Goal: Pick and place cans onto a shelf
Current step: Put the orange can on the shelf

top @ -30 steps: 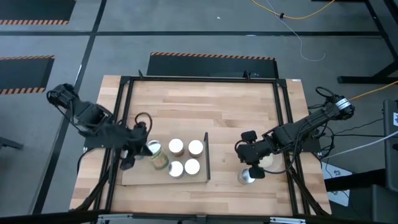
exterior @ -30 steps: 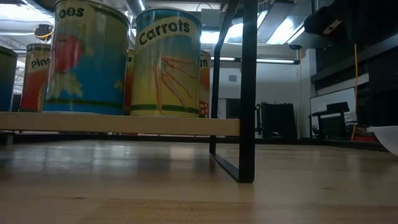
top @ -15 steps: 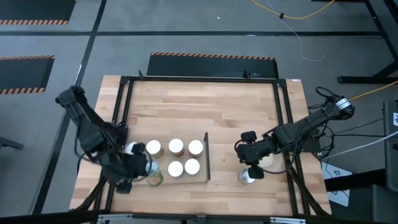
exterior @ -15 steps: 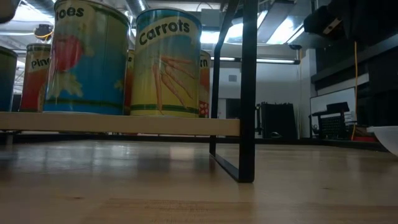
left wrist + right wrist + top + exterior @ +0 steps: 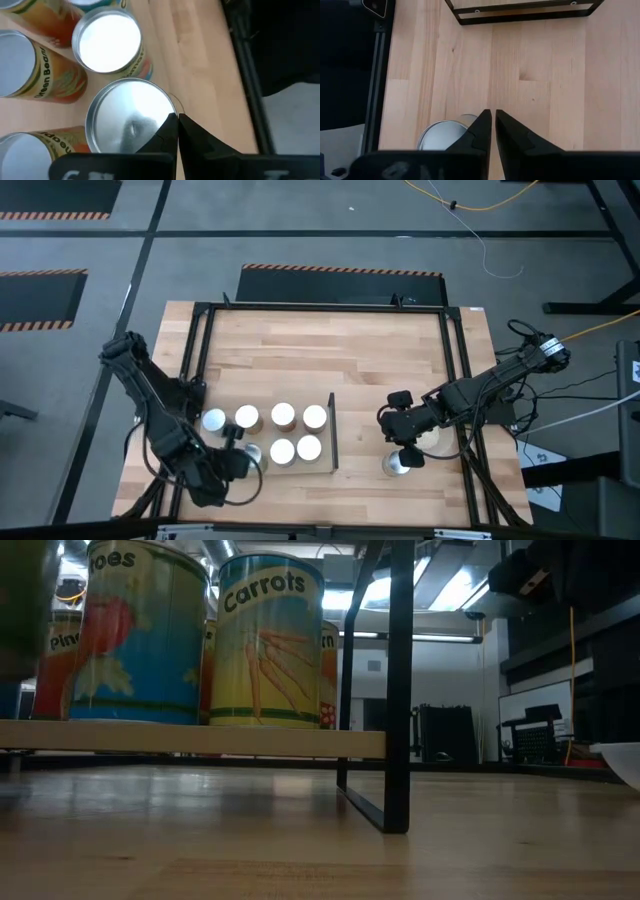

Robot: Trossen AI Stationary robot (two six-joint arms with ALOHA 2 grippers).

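Grey floor surrounds a planked wooden bench (image 5: pixel 350 350) carrying the shelf (image 5: pixel 225 465) and its cans.

Six cans (image 5: pixel 284 416) stand upright on the shelf board beside its black upright frame (image 5: pixel 333 430), and a seventh can (image 5: pixel 131 120) hangs near the shelf's outer, frameless end. The left gripper (image 5: pixel 176 122) hovers over that silvery top, its fingers pressed together and holding the can by its rim. Well apart from the shelf, beyond the frame, the right gripper (image 5: pixel 493 120) hangs with fingers nearly together above another can (image 5: pixel 397 465), which stands beside a beige dish (image 5: pixel 433 438).
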